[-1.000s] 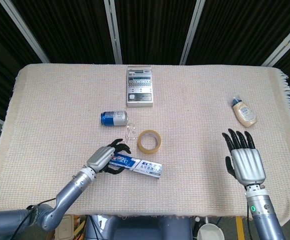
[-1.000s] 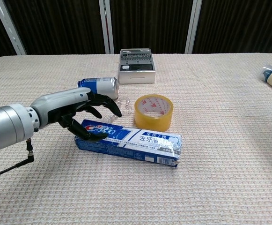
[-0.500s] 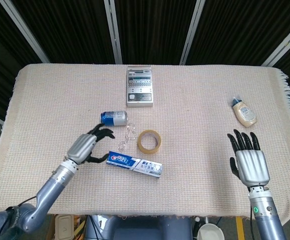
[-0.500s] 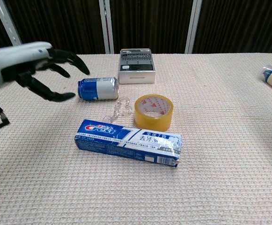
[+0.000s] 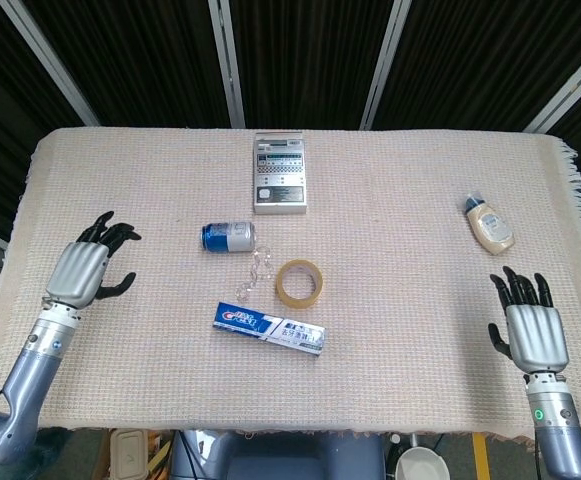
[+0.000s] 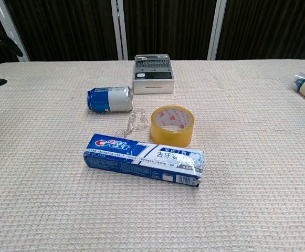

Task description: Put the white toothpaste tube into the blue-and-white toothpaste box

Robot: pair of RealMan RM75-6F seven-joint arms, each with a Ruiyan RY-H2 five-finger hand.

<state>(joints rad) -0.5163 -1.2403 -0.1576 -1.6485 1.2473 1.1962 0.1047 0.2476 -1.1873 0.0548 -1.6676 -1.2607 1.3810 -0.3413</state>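
Box: blue-and-white cardboard toothpaste box [image 6: 144, 160] lies flat near centre, just near of the yellow tape roll [image 6: 172, 125], reachable by either arm.
Tube: no white toothpaste tube visible; possibly inside.
Left hand [image 5: 86, 271]: far left, fingers apart, empty.
Right hand [image 5: 531, 330]: near right, fingers spread, empty.

The left hand [image 5: 82, 270] is hovering at the frame's left edge, fingers [image 5: 110, 236] spread, holding nothing. The right hand [image 5: 533, 332] is sitting lower right, fingers apart, back facing the camera.
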